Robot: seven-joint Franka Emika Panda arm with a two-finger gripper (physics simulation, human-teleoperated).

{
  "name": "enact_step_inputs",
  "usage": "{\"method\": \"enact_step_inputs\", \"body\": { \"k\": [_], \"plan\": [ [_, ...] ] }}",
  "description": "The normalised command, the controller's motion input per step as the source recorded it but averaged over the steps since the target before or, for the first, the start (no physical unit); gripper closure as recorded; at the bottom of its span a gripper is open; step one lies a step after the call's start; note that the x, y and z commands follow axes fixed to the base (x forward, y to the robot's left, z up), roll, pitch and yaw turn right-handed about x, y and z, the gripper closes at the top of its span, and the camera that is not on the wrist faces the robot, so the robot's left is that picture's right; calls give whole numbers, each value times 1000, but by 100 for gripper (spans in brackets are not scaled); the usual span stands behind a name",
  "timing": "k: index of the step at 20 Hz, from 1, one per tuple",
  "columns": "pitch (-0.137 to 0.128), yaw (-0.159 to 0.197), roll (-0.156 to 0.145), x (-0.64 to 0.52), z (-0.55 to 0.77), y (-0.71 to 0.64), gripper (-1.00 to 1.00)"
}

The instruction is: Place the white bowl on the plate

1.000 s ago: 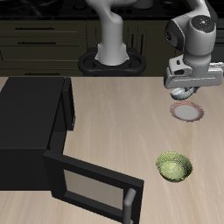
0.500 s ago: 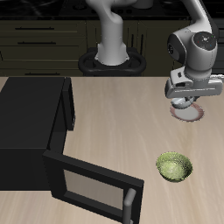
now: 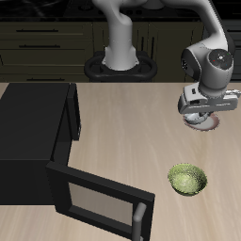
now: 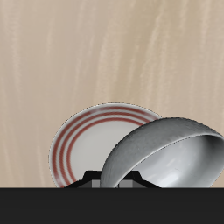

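toward the table's back edge, gripper (image 3: 203, 117) pinches the white bowl (image 4: 166, 153) by its rim, low over the plate (image 4: 87, 149). bowl overlaps the plate in wrist view, tilted; can't tell if it touches. pickup and carry look done. left: set it down, let go. green bowl (image 3: 187, 179) sits nearer the front edge, microwave (image 3: 38, 132) door open.

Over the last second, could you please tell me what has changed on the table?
The claw, carrying the white bowl, has come down over the plate, so the bowl now hangs low above it; whether it touches yet cannot be told. The green bowl and the microwave, its door open, stayed where they were.
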Motion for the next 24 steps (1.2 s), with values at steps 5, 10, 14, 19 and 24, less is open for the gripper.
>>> {"method": "enact_step_inputs", "body": {
  "k": [5, 10, 14, 19, 24],
  "plan": [
    [28, 9, 25, -188, -210, 61, 100],
    [150, -60, 161, -165, -411, 153, 100],
    [36, -33, 83, 37, -11, 15, -100],
    [-29, -1, 28, -43, 101, -25, -100],
    [-60, -13, 50, -119, 297, -169, -100]
  ]
}}
